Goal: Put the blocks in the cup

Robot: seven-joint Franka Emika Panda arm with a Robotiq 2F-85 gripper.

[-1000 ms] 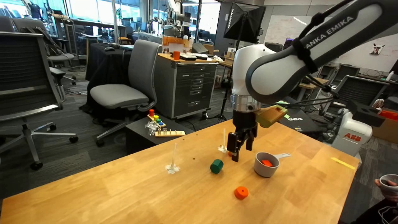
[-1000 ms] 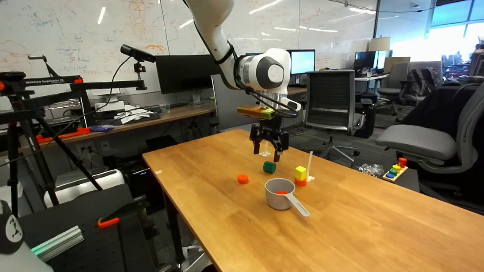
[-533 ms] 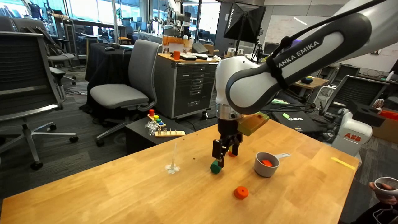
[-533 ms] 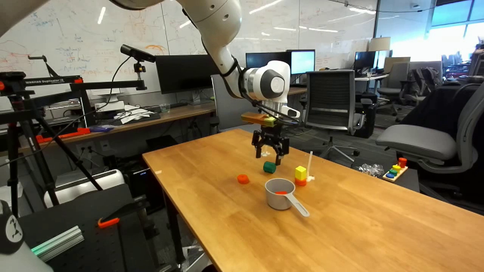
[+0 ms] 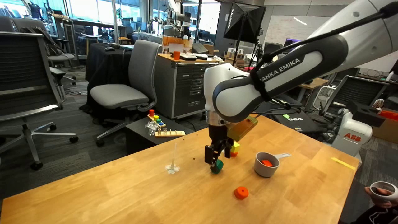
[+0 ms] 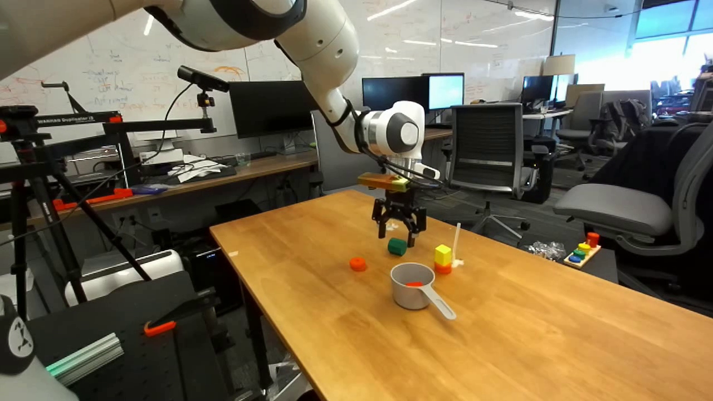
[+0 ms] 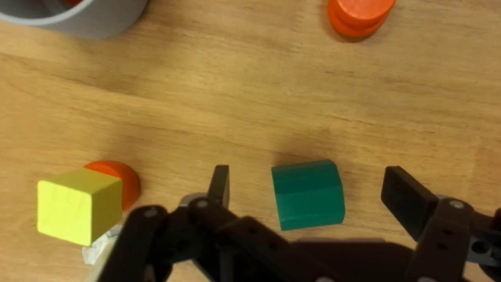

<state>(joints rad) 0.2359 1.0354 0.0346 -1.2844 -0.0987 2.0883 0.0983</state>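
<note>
Currently one gripper point(image 6: 396, 236) is hovering, fingers point(image 7: 407, 201) parted to either side of one faceted green block point(image 7: 309, 196); one yellow cube point(image 6: 443, 254) is topping one orange disc point(image 6: 443, 269) on the wooden table point(image 6: 529, 334), one orange cylinder point(image 5: 241, 193) lying apart, one round grey cup point(image 5: 264, 171) holding something red point(image 5: 266, 163).

"ANKA EMIKA" was read on the arm point(image 5: 289, 67), "KINOVA" on a black case point(image 5: 301, 122), "ABB" on a white machine point(image 5: 354, 132), "WANHAO Duplicator i3" on a black bar point(image 6: 78, 118).
</note>
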